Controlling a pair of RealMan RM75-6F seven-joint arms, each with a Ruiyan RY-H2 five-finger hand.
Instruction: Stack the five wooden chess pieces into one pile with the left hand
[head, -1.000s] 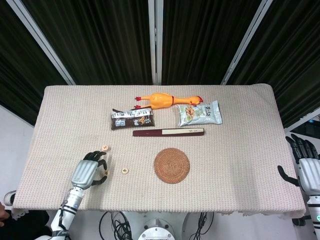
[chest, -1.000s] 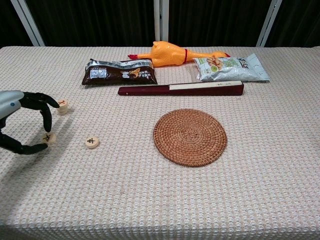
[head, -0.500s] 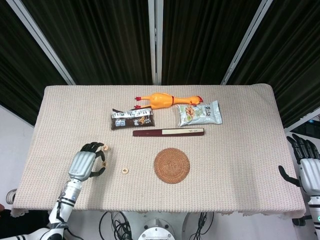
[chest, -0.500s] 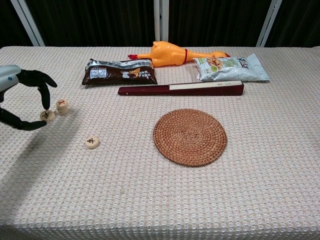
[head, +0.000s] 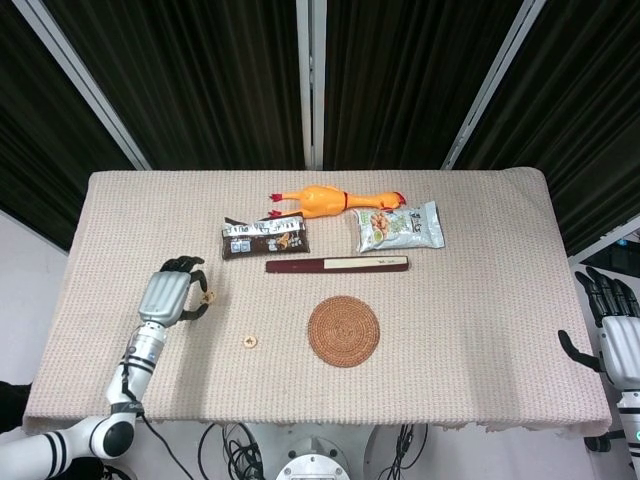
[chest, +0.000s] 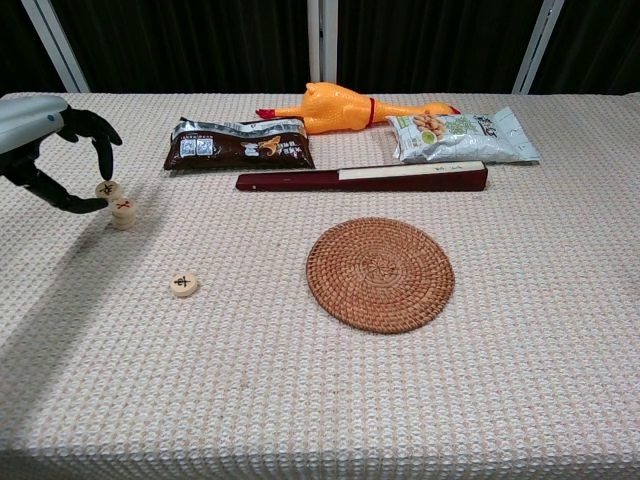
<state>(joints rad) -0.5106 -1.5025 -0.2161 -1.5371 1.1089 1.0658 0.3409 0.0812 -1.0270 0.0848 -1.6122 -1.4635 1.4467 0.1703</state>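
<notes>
My left hand (chest: 45, 140) hangs over the table's left side and pinches one round wooden chess piece (chest: 107, 190) between thumb and a finger. That piece hovers just up and left of a small stack of wooden pieces (chest: 124, 213). In the head view the left hand (head: 172, 293) curls beside the stack (head: 208, 296). One single piece (chest: 183, 285) lies alone on the cloth nearer the front, also the lone piece (head: 249, 341). My right hand (head: 612, 330) stays at the table's right edge, fingers apart, holding nothing.
A round woven coaster (chest: 380, 274) lies mid-table. Behind it sit a long dark red box (chest: 362, 178), a brown snack bag (chest: 238, 143), a rubber chicken (chest: 350, 106) and a pale snack bag (chest: 460, 135).
My left hand lifted a chess piece from the cloth and carried it away from the front edge, up to the stack. The right hand barely moved.
</notes>
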